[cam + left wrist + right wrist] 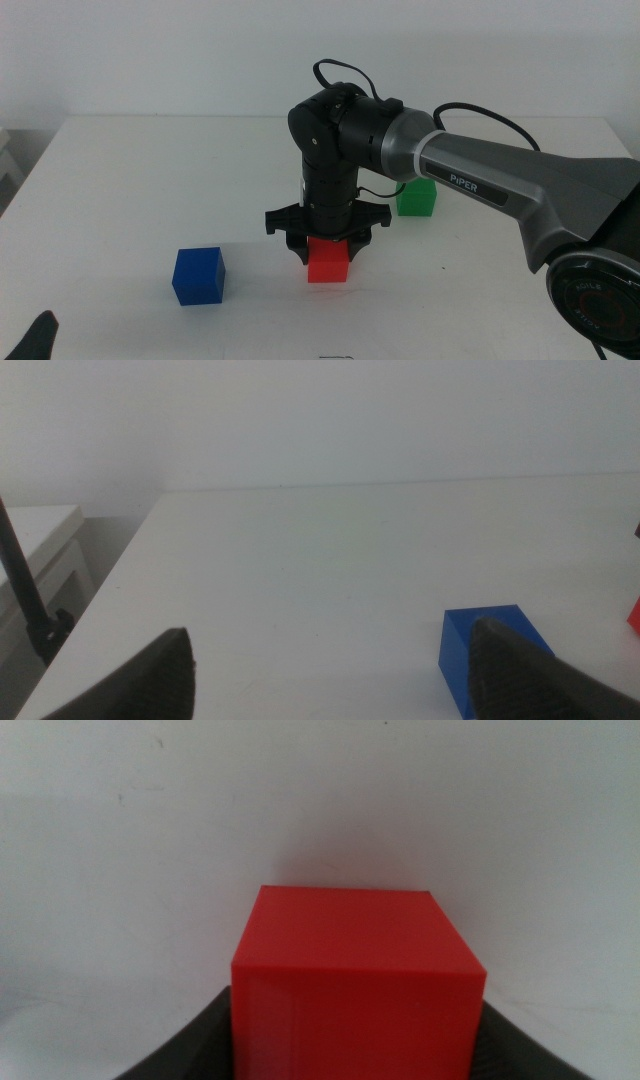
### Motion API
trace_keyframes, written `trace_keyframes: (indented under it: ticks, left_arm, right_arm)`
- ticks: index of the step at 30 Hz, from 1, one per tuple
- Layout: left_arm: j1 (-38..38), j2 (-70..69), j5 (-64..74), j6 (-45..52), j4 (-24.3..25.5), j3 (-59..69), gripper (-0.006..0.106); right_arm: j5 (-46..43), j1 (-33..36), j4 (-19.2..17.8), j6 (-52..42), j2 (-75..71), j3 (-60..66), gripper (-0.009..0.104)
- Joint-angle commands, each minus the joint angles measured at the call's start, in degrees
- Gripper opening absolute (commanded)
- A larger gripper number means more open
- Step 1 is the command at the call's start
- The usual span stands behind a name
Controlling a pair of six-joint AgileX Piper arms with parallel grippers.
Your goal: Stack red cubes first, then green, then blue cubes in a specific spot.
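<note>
We see the right end effector (327,247) pointing straight down over the middle of the white tabletop (120,170), its two dark jaws closed against opposite sides of the red cube (327,262). In the right wrist view the red cube (355,985) fills the gap between those jaws, with bare tabletop beyond it. The cube's base appears to sit at the tabletop, though we cannot tell whether it truly touches. The green cube (416,197) rests just behind the right arm, partly hidden by it. The blue cube (198,275) sits apart on the side of the left arm. The left end effector (35,340) waits raised above the table at the near corner, jaws spread wide and holding nothing; its wrist view shows the blue cube (480,650) close by one jaw.
</note>
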Motion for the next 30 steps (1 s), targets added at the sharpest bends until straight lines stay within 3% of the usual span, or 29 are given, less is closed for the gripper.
trace_keyframes:
  ticks: [1, 8, 9, 14, 21, 24, 30]
  left_arm:
    - [-0.07, -1.18, -4.77, -0.44, -0.50, -0.17, 0.094]
    - [-0.07, -1.18, -4.77, -0.44, -0.50, -0.17, 0.094]
    - [-0.07, -1.18, -4.77, -0.44, -0.50, -0.17, 0.094]
    - [-0.07, -1.18, -4.77, -0.44, -0.50, -0.17, 0.094]
    - [-0.07, -1.18, -4.77, -0.44, -0.50, -0.17, 0.094]
    - [-0.07, -1.18, -4.77, -0.44, -0.50, -0.17, 0.094]
    - [-0.07, -1.18, -4.77, -0.44, -0.50, -0.17, 0.094]
  right_arm:
    - [4.83, -0.19, -1.91, 0.14, -3.56, -0.59, -0.001]
    - [4.78, -0.31, -2.07, 0.35, -3.61, 2.09, -0.001]
    - [4.78, -0.31, -2.11, -0.97, -3.61, 2.09, 0.016]
    - [4.72, -0.31, -1.80, -2.21, -3.61, 2.09, 0.041]
    - [4.49, -0.19, -2.46, -2.44, -4.44, 2.09, 0.086]
    - [4.42, 0.51, -4.60, -2.38, -7.40, 1.97, 0.094]
    - [4.38, 0.01, -11.49, -2.21, -16.53, 1.14, 0.094]
